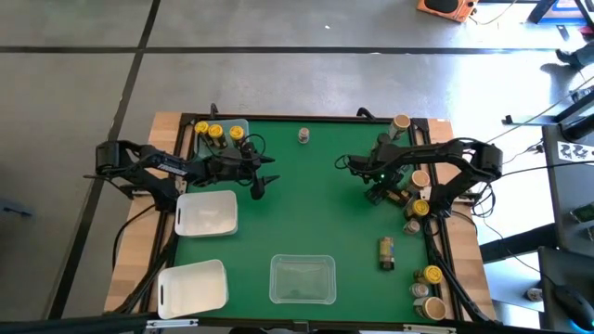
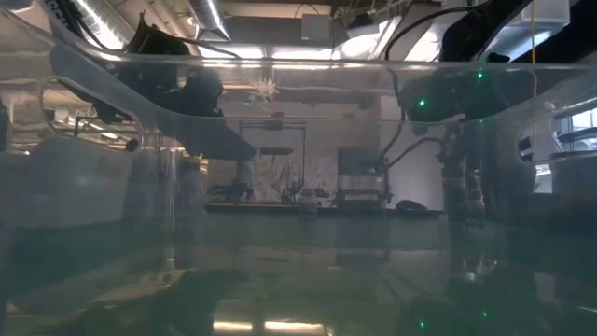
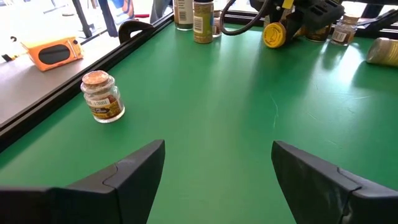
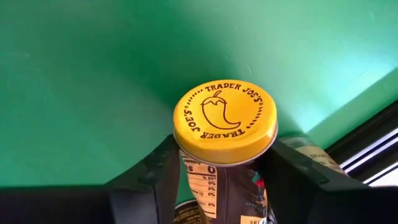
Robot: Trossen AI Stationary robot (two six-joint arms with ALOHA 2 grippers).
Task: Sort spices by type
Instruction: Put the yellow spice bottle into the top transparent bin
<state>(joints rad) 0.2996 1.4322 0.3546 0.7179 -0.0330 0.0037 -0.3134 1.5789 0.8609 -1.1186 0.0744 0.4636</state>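
Observation:
The spices are small jars. Several yellow-lidded ones [image 1: 215, 132] stand in a clear tray [image 1: 243, 124] at the far left. A brown-lidded jar [image 1: 303, 136] stands alone at the far middle and also shows in the left wrist view [image 3: 102, 96]. More jars [image 1: 419, 208] crowd the right edge. My right gripper [image 4: 221, 177] points down there and is shut on a yellow-lidded jar [image 4: 225, 121]. In the high view the right gripper [image 1: 378, 190] hides that jar's lid end. My left gripper [image 1: 258, 182] hovers open over bare green mat. My right gripper pinches the yellow-lidded jar's body just below the lid [image 4: 202, 177], one finger [image 4: 152, 177] on each side. The fingers come from above, pointing down. The jar is tipped well over between them. Its bottom is hidden, so whether it rests on the mat does not show.
Two white trays [image 1: 206, 211] [image 1: 193, 286] lie at the near left and a clear tray [image 1: 302, 278] at the near middle. One jar [image 1: 386, 252] lies on its side at the right, with others [image 1: 432, 276] near the right corner. A tan-lidded jar [image 1: 401, 122] stands far right.

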